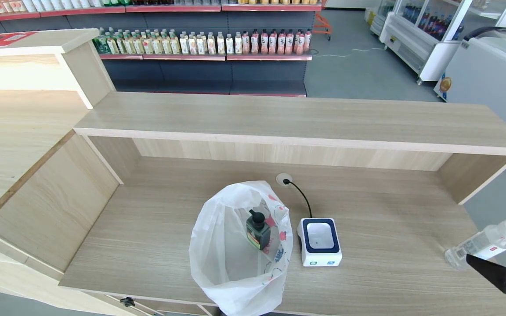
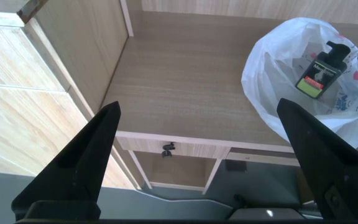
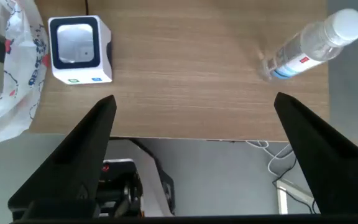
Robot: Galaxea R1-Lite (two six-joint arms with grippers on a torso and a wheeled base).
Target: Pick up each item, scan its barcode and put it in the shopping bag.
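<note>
A white plastic shopping bag (image 1: 218, 263) stands open at the counter's front middle, with a dark pump bottle (image 1: 258, 230) upright inside it. To its right sits the white and blue scanner (image 1: 319, 241) with its black cable. A clear water bottle (image 1: 483, 243) with a white cap stands at the counter's right edge. My right gripper (image 3: 194, 102) is open in front of the counter edge, with the scanner (image 3: 79, 50) and the bottle (image 3: 312, 45) beyond it. My left gripper (image 2: 199, 109) is open, off the front edge, left of the bag (image 2: 272, 81).
The wooden counter (image 1: 156, 245) has a raised shelf along the back and a side wall on the left. A cable port (image 1: 283, 178) sits behind the scanner. Store shelves with bottles and freezers stand in the room behind. A drawer lock (image 2: 166, 149) shows under the counter's front edge.
</note>
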